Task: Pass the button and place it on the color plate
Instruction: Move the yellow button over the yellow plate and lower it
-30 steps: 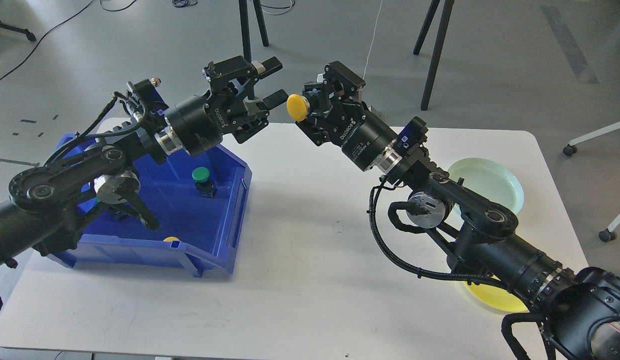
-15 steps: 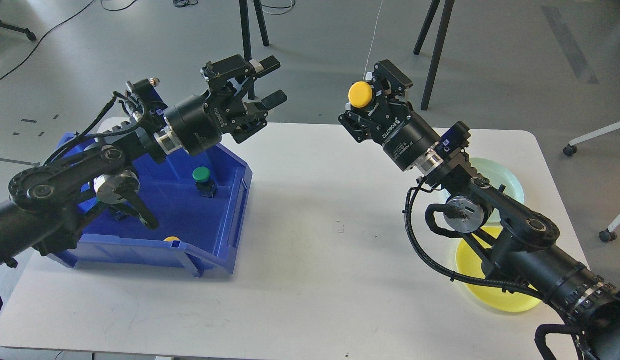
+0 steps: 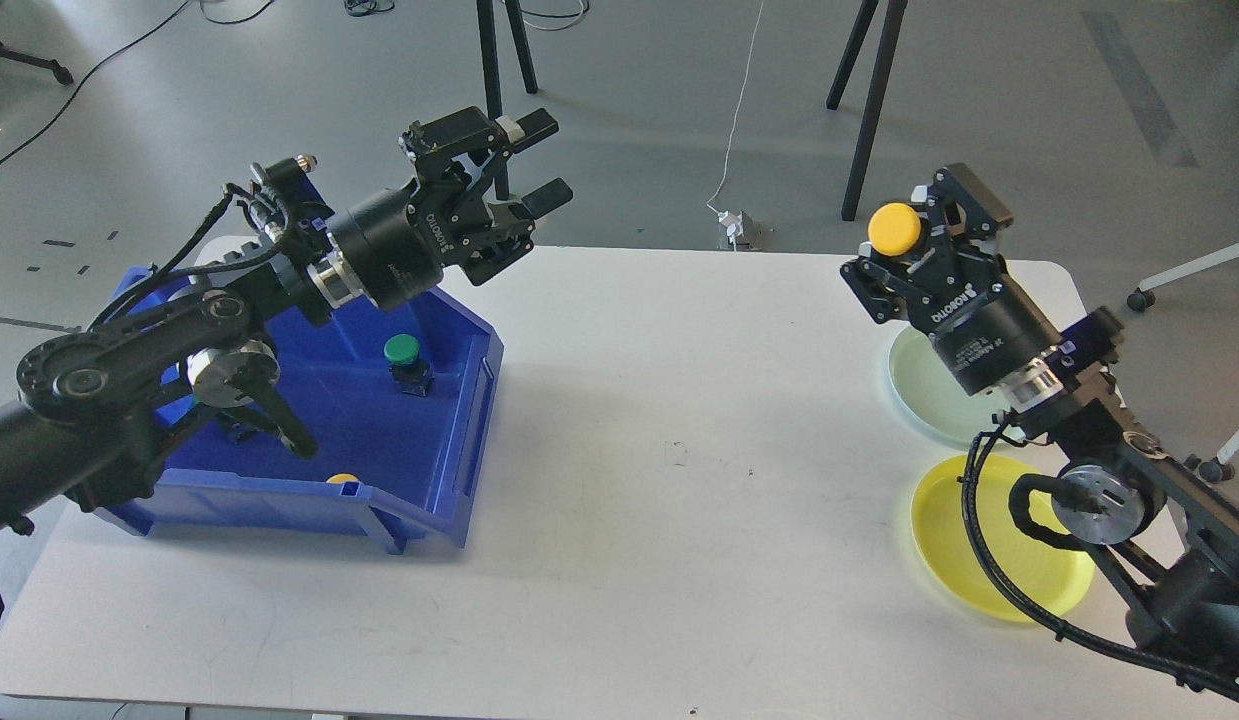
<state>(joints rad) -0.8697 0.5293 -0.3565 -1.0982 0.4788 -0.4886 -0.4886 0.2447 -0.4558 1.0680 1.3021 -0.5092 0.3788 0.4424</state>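
My right gripper (image 3: 914,232) is shut on a yellow button (image 3: 895,229) and holds it high above the table's far right edge, just beyond the pale green plate (image 3: 919,385). A yellow plate (image 3: 979,560) lies nearer, partly under my right arm. My left gripper (image 3: 542,160) is open and empty, raised above the far end of the blue bin (image 3: 419,470). A green button (image 3: 403,351) stands in the bin, and the top of another yellow button (image 3: 341,479) shows behind its front wall.
The white table (image 3: 639,480) carries the bin at the left and the two plates at the right. Black stand legs (image 3: 872,100) rise from the floor behind the table. A chair's wheeled base (image 3: 1209,470) is off the right edge.
My right gripper has carried the yellow button away from the left gripper, far to the right, to above the green plate. The left gripper has stayed open in place.
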